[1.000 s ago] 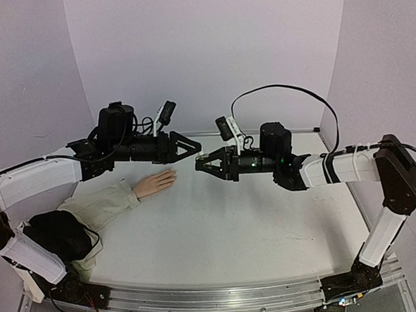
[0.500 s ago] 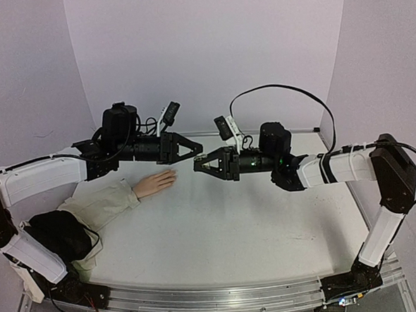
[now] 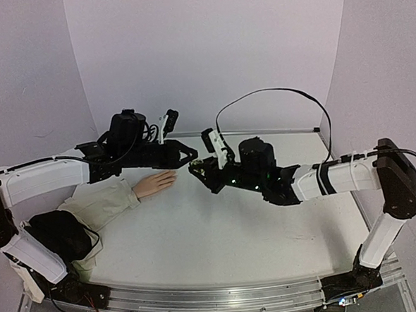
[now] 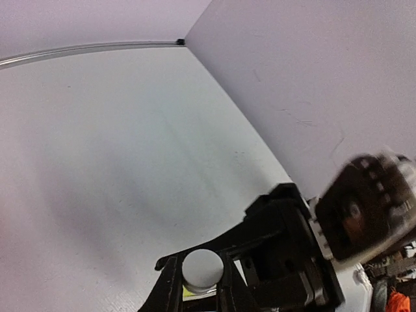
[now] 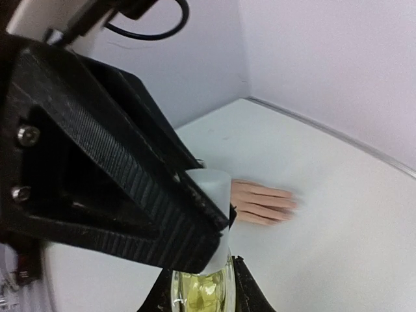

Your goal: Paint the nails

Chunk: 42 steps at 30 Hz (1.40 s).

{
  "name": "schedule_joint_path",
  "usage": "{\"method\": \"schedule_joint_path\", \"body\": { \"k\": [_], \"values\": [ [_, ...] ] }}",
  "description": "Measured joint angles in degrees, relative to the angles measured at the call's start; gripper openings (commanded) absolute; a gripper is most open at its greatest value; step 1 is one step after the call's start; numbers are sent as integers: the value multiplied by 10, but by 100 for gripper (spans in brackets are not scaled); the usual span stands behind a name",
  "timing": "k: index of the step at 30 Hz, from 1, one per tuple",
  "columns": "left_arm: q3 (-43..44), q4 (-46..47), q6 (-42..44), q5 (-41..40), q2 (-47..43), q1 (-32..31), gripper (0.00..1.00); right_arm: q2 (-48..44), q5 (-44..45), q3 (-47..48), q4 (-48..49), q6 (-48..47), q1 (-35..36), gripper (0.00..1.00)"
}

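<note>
The pale peach mannequin hand lies flat on the white table, its beige sleeve running left. Its fingertips show in the right wrist view, but the nails are too small to make out. My right gripper is shut on a small yellowish-green bottle, held above the table just right of the hand. My left gripper meets it tip to tip, its fingers closed on the bottle's white cap. The left wrist view shows the cap end-on between the two jaws.
A black bundle lies at the sleeve's near end by the left arm's base. A black cable loops above the right arm. Lilac walls close off the back and both sides.
Both arms have moved toward each other above the table. The gap between the gripper tips has closed, and the left fingers now sit around the cap of the bottle held by the right gripper.
</note>
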Motion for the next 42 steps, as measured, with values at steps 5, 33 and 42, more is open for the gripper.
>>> {"method": "schedule_joint_path", "body": {
  "k": [5, 33, 42],
  "values": [
    [16, -69, 3, -90, 0, -21, 0, 40, 241, 24, -1, -112, 66, 0],
    [-11, 40, -21, 147, -29, 16, 53, 24, -420, -1, 133, 175, -101, 0],
    [-11, 94, -48, 196, -23, 16, 27, 35, -474, 11, 192, 238, -101, 0]
  ]
}}
